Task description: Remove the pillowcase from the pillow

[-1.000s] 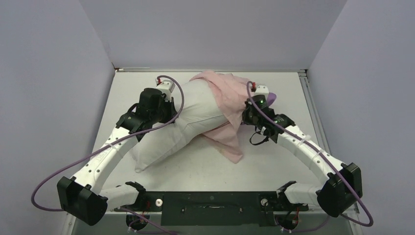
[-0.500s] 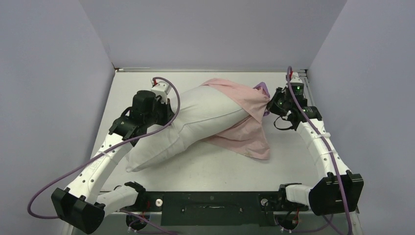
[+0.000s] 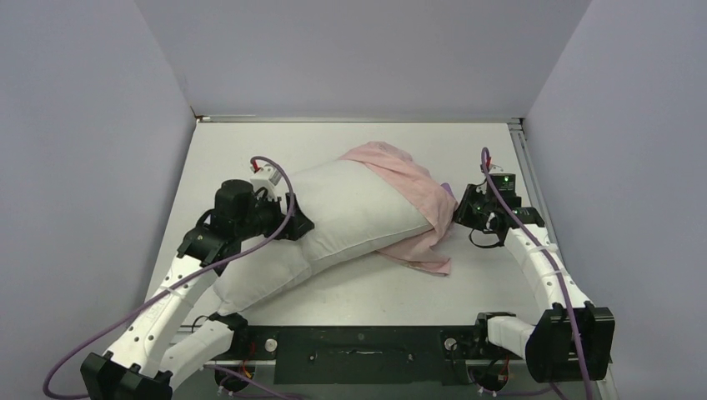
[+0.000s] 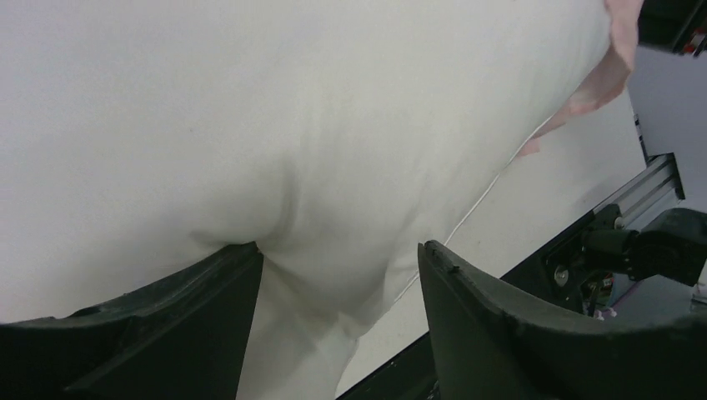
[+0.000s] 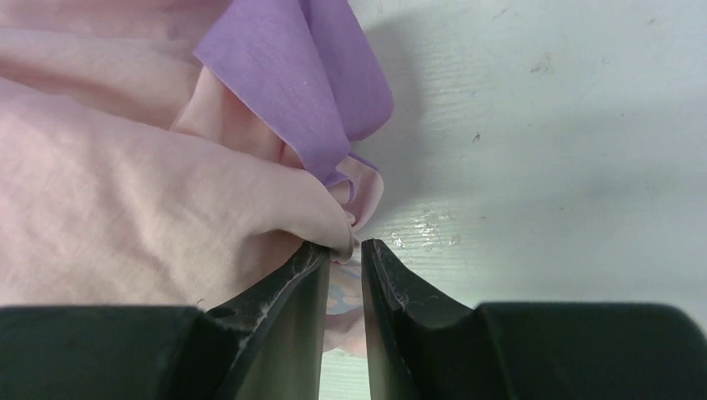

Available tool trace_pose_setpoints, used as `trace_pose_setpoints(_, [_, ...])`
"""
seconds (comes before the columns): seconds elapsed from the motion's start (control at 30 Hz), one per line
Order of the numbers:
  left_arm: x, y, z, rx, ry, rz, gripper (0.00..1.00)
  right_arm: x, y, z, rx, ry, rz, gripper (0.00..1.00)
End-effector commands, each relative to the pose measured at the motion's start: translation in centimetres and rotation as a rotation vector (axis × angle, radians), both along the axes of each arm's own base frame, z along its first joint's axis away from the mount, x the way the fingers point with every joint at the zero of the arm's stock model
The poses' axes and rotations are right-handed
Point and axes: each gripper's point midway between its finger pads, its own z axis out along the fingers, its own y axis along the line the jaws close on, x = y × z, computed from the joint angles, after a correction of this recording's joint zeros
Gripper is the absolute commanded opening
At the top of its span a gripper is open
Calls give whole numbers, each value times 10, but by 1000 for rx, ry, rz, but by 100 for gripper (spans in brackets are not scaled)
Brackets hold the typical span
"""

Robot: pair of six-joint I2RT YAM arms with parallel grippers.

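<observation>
The plump white pillow [image 3: 333,217] lies slantwise across the table's middle. Its right end is still inside the pillowcase [image 3: 408,179], which is turned pale pink side out, with a purple flap [image 5: 292,75] at its edge. My left gripper [image 3: 296,223] is at the pillow's left side. In the left wrist view that gripper [image 4: 338,246] is open, its jaws wide apart and a dented fold of the pillow [image 4: 250,125] between them. My right gripper [image 3: 454,218] is at the pillowcase's right edge. Up close, the right gripper [image 5: 346,246] shows a narrow gap, with the pillowcase [image 5: 125,183] bunched at the left fingertip.
A black base rail [image 3: 358,342] runs along the table's near edge. A metal rail [image 3: 525,158] lines the right edge. Grey walls close in the back and both sides. Purple cables loop off both arms.
The left jaws have opened off the pillow. The right jaws have parted slightly. The right arm swung right, then came nearer. The pillow and pillowcase slid toward the near edge.
</observation>
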Motion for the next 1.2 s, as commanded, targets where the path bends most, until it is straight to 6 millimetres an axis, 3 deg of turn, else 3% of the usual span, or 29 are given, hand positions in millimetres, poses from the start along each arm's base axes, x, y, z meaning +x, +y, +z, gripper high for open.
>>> trace_pose_setpoints(0.0, [45,-9,83,-74,-202,29,72,7,-3,23,-24,-102,29,24])
trace_pose_setpoints(0.17, [102,-9,121,-15,-271,97,83,3,3,25,-8,-109,49,26])
trace_pose_setpoints(0.23, [126,-15,120,6,-258,96,84,2,5,24,-6,-107,60,26])
trace_pose_setpoints(0.37, [169,-36,95,42,-190,15,83,2,9,25,-8,-116,76,26])
trace_pose_setpoints(0.53, [203,-52,30,111,-48,-53,78,3,14,36,-22,-139,94,33])
trace_pose_setpoints(0.73, [191,-80,-20,52,85,-165,66,13,19,77,-86,-218,112,57])
trace_pose_setpoints(0.83, [173,-91,-30,30,115,-219,52,21,28,102,-106,-270,134,67])
trace_pose_setpoints(0.93, [155,-99,-34,22,121,-250,25,31,42,125,-97,-318,168,77])
trace_pose_setpoints(1.0, [144,-101,-32,23,110,-263,13,40,52,141,-86,-354,194,81])
trace_pose_setpoints(1.17, [123,-109,-12,31,54,-288,0,64,81,163,-36,-409,276,89])
